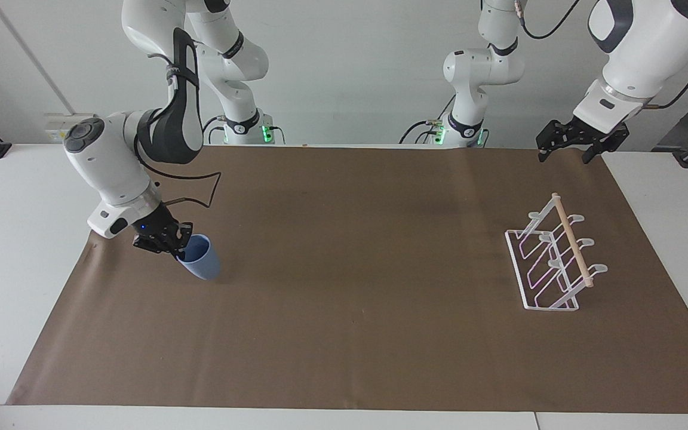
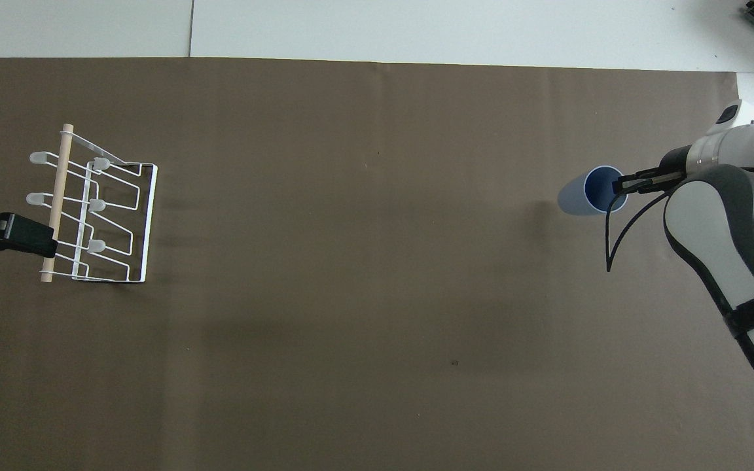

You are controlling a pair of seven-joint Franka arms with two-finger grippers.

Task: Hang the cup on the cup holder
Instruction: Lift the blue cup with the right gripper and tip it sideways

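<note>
The dusty-blue cup [image 1: 202, 258] hangs tilted a little above the brown mat at the right arm's end of the table, its open mouth showing in the overhead view [image 2: 596, 190]. My right gripper [image 1: 171, 239] is shut on the cup's rim, one finger inside the mouth [image 2: 622, 186]. The white wire cup holder [image 1: 553, 257] with its wooden bar stands on the mat at the left arm's end [image 2: 89, 209]. My left gripper [image 1: 562, 159] [image 2: 17, 235] waits open and empty in the air, over the mat's edge beside the holder.
The brown mat [image 1: 356, 251] covers most of the white table [image 1: 15, 227]. A black cable [image 1: 200, 191] loops from the right arm's wrist above the mat. The two arm bases stand at the table's edge nearest the robots.
</note>
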